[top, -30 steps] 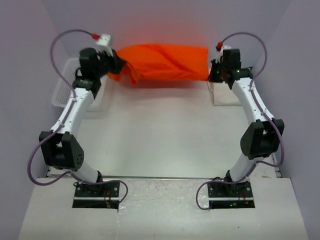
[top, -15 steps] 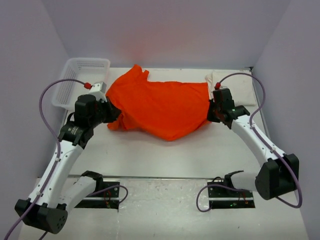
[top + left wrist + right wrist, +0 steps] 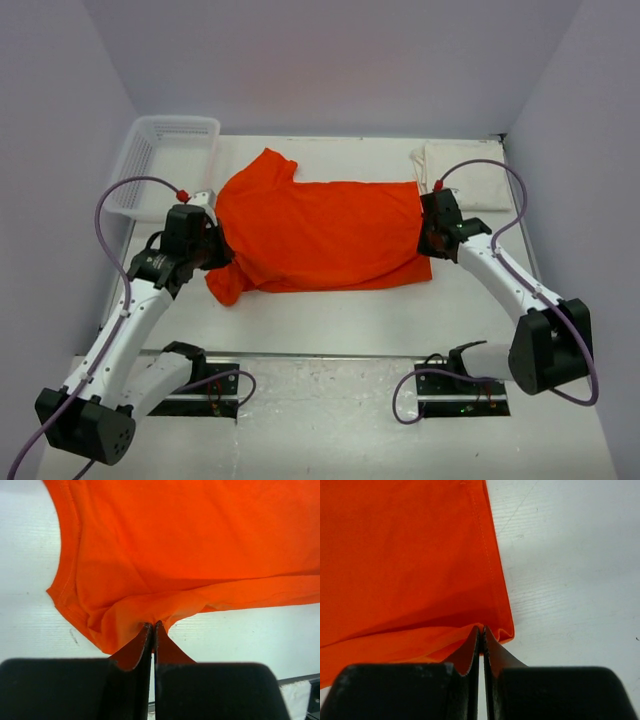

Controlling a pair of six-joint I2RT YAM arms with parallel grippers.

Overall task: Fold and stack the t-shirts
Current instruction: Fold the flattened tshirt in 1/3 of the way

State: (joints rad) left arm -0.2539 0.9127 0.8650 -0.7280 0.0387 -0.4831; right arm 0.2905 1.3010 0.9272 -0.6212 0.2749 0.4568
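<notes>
The orange-red t-shirt lies spread across the middle of the table, one sleeve toward the back left. My left gripper is shut on the shirt's left edge near a sleeve; the left wrist view shows the cloth pinched at the tips of my left gripper. My right gripper is shut on the shirt's right hem corner; the right wrist view shows the hem pinched at my right gripper. The cream-white t-shirt lies folded at the back right.
A white plastic lattice basket stands at the back left corner. Purple walls close in the table on three sides. The arm bases sit on a plate at the near edge.
Both arms have lowered and pulled toward the near side, bringing the orange-red shirt from hanging in the air down onto the table, its near edge still held up.
</notes>
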